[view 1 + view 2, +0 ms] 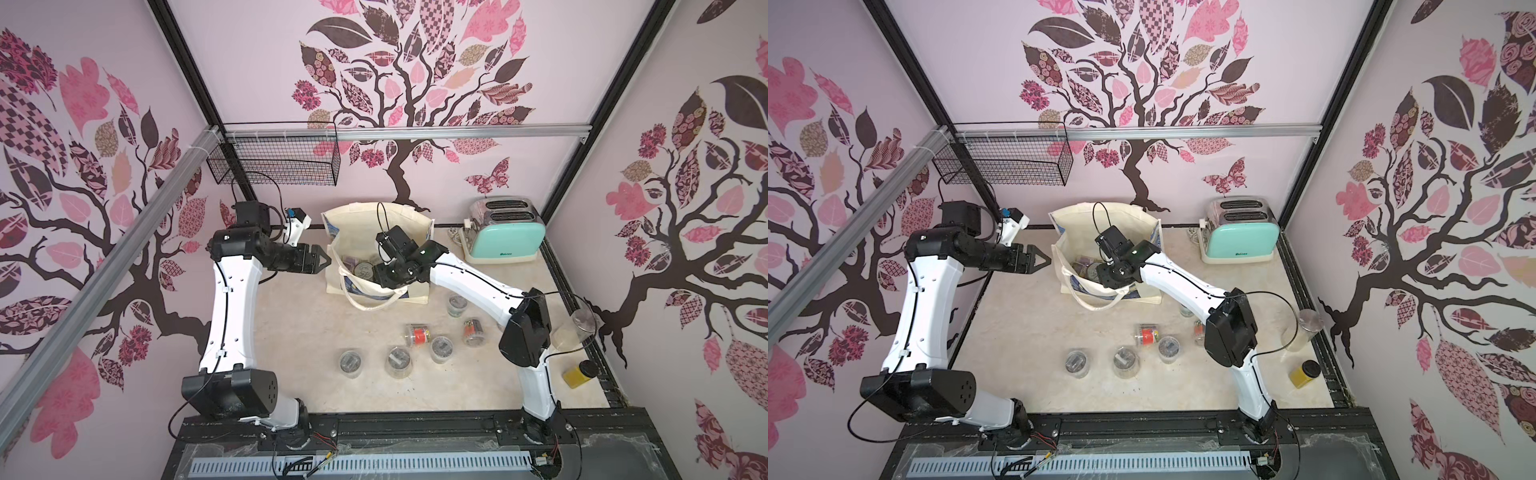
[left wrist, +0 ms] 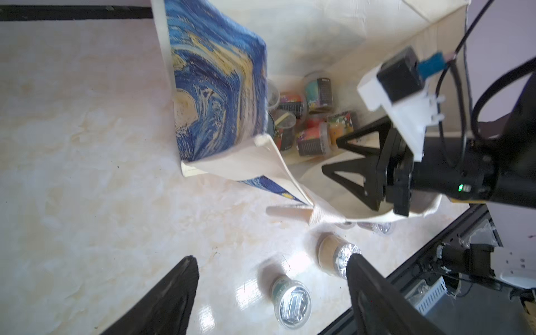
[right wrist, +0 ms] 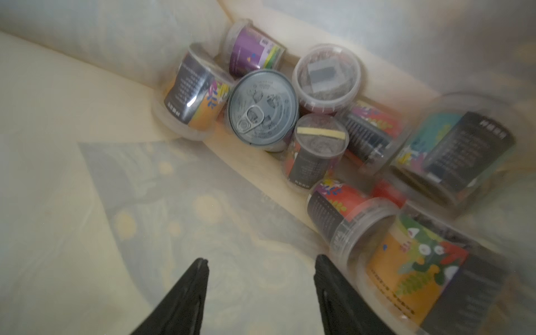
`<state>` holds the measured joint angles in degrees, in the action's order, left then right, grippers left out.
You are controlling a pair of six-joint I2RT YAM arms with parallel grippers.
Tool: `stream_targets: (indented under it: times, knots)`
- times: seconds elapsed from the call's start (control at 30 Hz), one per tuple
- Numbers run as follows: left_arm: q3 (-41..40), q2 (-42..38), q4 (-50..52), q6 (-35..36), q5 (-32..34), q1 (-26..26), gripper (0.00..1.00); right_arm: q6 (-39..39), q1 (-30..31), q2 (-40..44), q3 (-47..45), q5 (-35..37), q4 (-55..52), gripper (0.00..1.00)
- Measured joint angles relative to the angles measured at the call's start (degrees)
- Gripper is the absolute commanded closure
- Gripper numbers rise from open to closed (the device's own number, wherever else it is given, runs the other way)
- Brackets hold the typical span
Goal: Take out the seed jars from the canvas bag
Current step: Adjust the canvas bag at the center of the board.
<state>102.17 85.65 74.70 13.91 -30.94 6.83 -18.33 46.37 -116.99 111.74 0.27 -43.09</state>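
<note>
The canvas bag (image 1: 357,220) (image 1: 1084,220) stands open at the back middle of the table, its blue swirl print (image 2: 214,87) facing my left wrist view. Several seed jars (image 3: 324,78) lie jumbled on its floor. My right gripper (image 3: 261,264) (image 2: 330,156) is down inside the bag, open and empty, with one jar (image 3: 406,261) right beside a finger. My left gripper (image 1: 322,259) (image 2: 272,258) hovers just left of the bag, open wide and holding nothing. Several more seed jars (image 1: 398,360) (image 1: 1125,360) (image 2: 291,300) stand or lie on the table in front.
A pull-tab tin can (image 3: 262,108) lies among the jars in the bag. A mint toaster (image 1: 505,237) sits back right. A tall clear jar (image 1: 577,330) and a yellow bottle (image 1: 579,374) stand along the right edge. A black wire basket (image 1: 274,160) hangs at the back left.
</note>
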Motion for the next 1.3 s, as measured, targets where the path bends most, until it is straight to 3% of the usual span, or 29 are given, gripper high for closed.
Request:
stream_targets:
  times: [0.37,0.67,1.0,1.07,1.2,1.3]
  knots:
    - [1.5,9.5,-6.8,-2.0,-5.2,0.0,0.11,-0.1,0.0,5.2,-5.2,-1.2,5.0,0.38]
    - [-2.8,9.4,-15.0,-4.0,-2.9,-0.4,0.21,-0.2,1.1,5.3,-5.7,-2.9,5.9,0.38]
    - [-2.0,9.9,-17.1,-1.9,-4.1,-1.4,0.18,-0.1,1.9,5.3,-6.1,-3.1,5.9,0.38]
    - [-2.0,10.0,-17.6,-1.6,-2.7,-2.2,0.23,-0.1,2.0,5.3,-6.4,-3.0,5.8,0.37]
    - [-0.3,11.6,-16.8,-0.2,0.5,-4.5,0.72,0.0,2.3,5.3,-6.6,-2.8,5.9,0.36]
    - [0.8,12.1,-14.9,1.0,0.3,-5.6,0.94,0.4,2.3,5.3,-6.5,-1.7,5.9,0.33]
